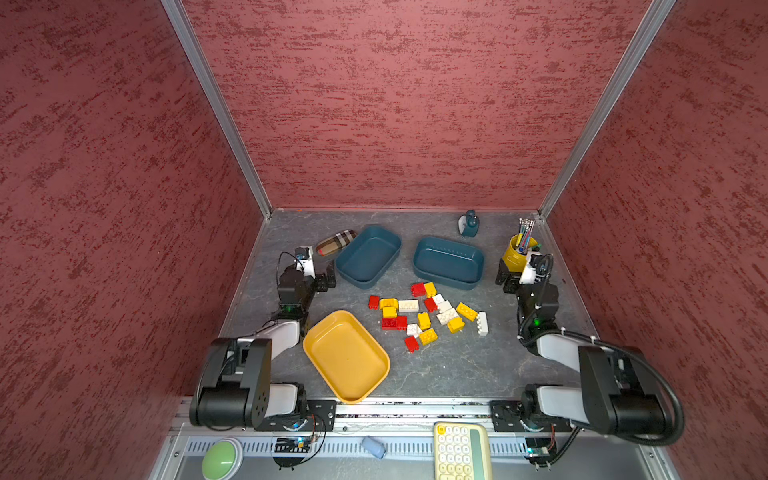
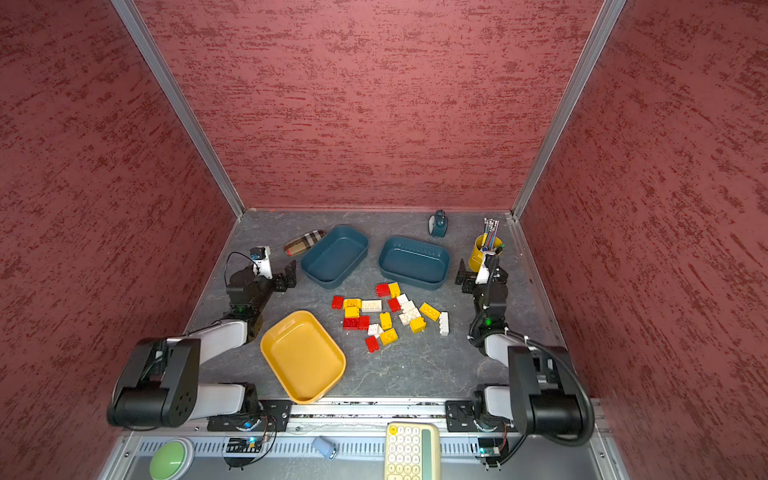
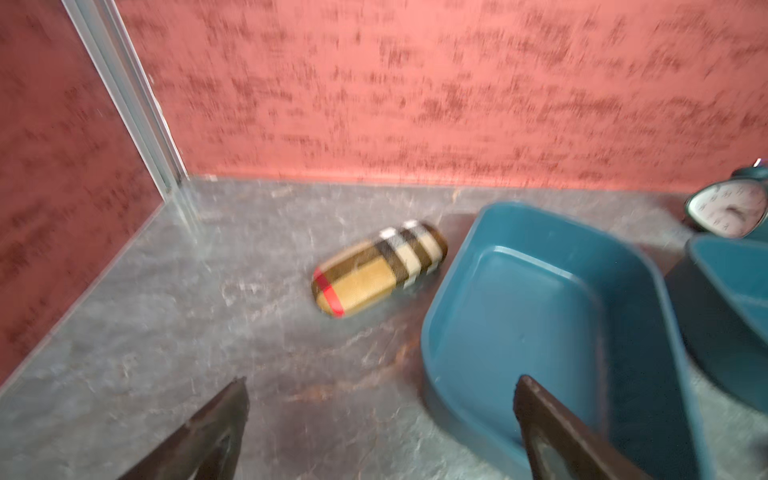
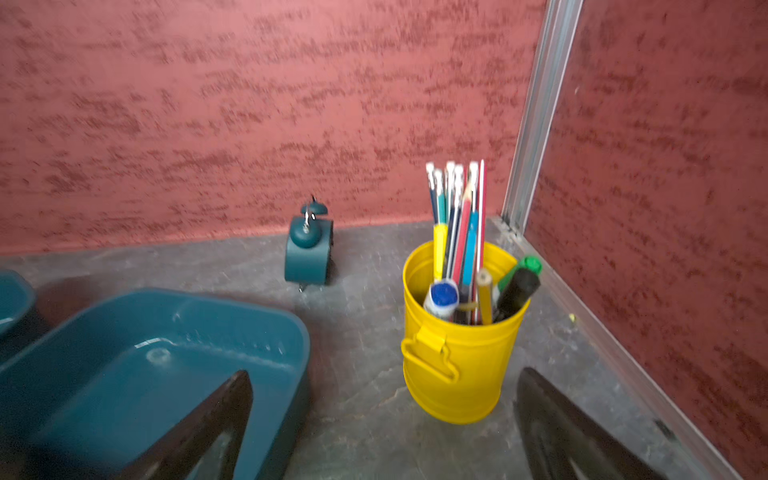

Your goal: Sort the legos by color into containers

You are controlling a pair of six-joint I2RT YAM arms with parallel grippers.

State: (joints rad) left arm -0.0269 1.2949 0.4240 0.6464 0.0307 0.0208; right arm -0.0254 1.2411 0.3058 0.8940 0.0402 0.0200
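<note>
Several red, yellow and white legos [image 1: 428,316] [image 2: 388,316] lie loose in a cluster mid-table. Behind them stand two empty dark teal containers [image 1: 368,255] [image 1: 449,262]. An empty mustard-yellow container [image 1: 345,355] sits front left. My left gripper [image 1: 328,276] [image 3: 382,380] hangs open just left of the left teal container [image 3: 540,311], with one finger over its rim in the left wrist view. At the right, beside the right teal container [image 4: 145,365], my right gripper [image 1: 505,278] [image 4: 386,374] is open too. Neither holds anything.
A plaid glasses case [image 1: 336,243] [image 3: 378,270] lies back left. A teal alarm clock [image 1: 469,224] [image 4: 309,249] stands at the back wall. A yellow cup of pens [image 1: 517,249] [image 4: 457,353] is just beyond my right gripper. Red walls enclose three sides.
</note>
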